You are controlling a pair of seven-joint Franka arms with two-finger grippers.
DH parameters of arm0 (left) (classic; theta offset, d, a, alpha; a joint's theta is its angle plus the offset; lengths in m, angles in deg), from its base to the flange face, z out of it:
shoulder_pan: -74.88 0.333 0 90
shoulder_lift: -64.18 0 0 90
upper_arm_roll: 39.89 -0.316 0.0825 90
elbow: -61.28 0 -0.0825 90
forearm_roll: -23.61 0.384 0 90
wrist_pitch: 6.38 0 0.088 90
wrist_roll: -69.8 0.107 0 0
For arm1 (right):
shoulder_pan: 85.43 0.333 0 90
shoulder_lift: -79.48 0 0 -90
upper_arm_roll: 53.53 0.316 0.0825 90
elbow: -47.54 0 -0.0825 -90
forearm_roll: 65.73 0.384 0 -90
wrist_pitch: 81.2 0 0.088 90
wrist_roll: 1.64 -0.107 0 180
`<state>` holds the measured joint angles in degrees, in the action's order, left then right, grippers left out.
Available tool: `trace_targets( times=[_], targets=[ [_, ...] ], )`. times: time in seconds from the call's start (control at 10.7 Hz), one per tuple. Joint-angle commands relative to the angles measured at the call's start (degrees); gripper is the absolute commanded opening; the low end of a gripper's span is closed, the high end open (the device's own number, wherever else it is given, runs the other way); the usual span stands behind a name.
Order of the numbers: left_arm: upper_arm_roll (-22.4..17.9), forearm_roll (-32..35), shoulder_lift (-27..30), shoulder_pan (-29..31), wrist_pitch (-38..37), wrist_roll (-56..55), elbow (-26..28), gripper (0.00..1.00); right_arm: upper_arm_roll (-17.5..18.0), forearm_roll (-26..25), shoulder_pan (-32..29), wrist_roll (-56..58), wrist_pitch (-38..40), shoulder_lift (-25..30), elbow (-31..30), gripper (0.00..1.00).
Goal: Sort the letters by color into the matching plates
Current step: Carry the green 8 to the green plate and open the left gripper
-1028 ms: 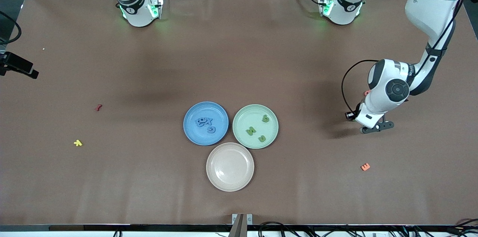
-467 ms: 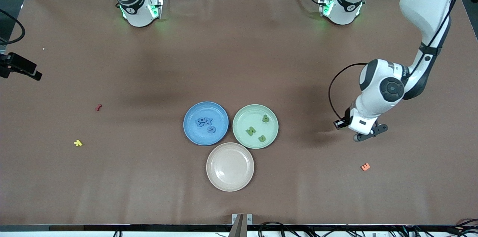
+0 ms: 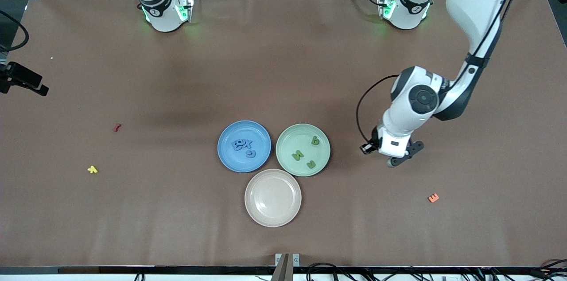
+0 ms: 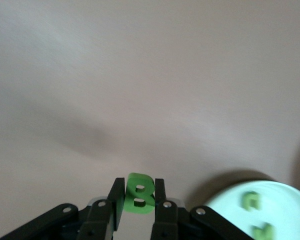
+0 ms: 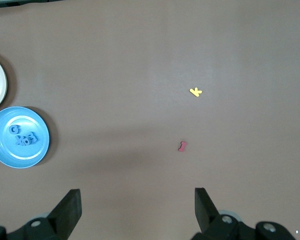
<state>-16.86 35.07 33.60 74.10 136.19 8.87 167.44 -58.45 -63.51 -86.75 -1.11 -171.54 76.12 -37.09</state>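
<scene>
Your left gripper (image 4: 139, 207) is pinching a green B (image 4: 139, 192) between its fingers (image 4: 116, 200), low in the left wrist frame; the letter is standing upright in the clamp. In the front frame that gripper (image 3: 397, 158) is hanging right of center, over bare table (image 3: 283, 72) just beside the green plate (image 3: 288, 141), toward the left arm's end. The plate's edge (image 4: 230, 200) is showing at the lower right of the wrist frame, with two green letters on it.

You are looking at three green letters (image 3: 298, 154) lying in that plate in the front frame. The blue plate (image 3: 230, 132) is sitting beside it, nearly touching, toward the right arm's end, and is holding a cluster of blue letters (image 3: 242, 144) plus one more just below them. A beige plate (image 3: 254, 203) is sitting nearer the camera, tucked under the gap between the two.

An orange letter (image 3: 433, 198) is lying at the lower right of the front frame, nearer the camera than your left gripper. At the left of the frame, a red letter (image 3: 117, 127) and a yellow letter (image 3: 92, 169) are lying well apart from the plates.

Your right gripper (image 5: 137, 212) is waiting high over the right arm's end of the table, fingers (image 5: 70, 207) spread wide apart and holding nothing; it is partly cut off at the left edge of the front frame.
</scene>
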Motion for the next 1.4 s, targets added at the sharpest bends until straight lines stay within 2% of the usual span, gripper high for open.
trace_targets(
  times=[0.0,0.19,0.47,0.93,1.03,1.12,1.31],
  targets=[
    [-0.4,-1.3,-8.2,-5.2,-1.2,-8.8,-12.5,0.0,1.0,-0.8,-0.5,-0.8,0.5,0.4,-0.3,1.0],
    [-0.6,-1.3,-10.5,-8.2,-1.1,-12.7,-16.4,0.0,0.9,-1.0,0.7,-1.2,0.2,0.5,-1.2,1.0],
    [-1.0,-1.2,-12.1,-12.7,0.0,-16.7,-19.2,0.0,1.0,-1.4,1.7,-5.2,0.0,0.5,-1.4,1.0],
    [-1.1,-0.9,-12.9,-18.6,0.1,-19.0,-19.9,0.0,0.8,-1.9,0.8,-5.2,0.0,0.3,-0.8,1.0],
    [-1.1,-0.6,-12.8,-18.5,0.1,-18.3,-19.9,0.54,0.7,-2.0,0.6,-5.2,-0.1,0.3,-0.4,1.0],
    [-1.1,0.7,-12.8,-18.3,0.0,-17.4,-19.8,1.0,0.7,-2.0,0.5,-5.2,-0.1,0.3,0.0,1.0],
    [-1.1,1.6,-12.2,-17.4,-0.3,-17.0,-19.7,1.0,0.6,-1.9,-0.2,-5.2,-0.1,0.3,0.0,1.0]
  ],
)
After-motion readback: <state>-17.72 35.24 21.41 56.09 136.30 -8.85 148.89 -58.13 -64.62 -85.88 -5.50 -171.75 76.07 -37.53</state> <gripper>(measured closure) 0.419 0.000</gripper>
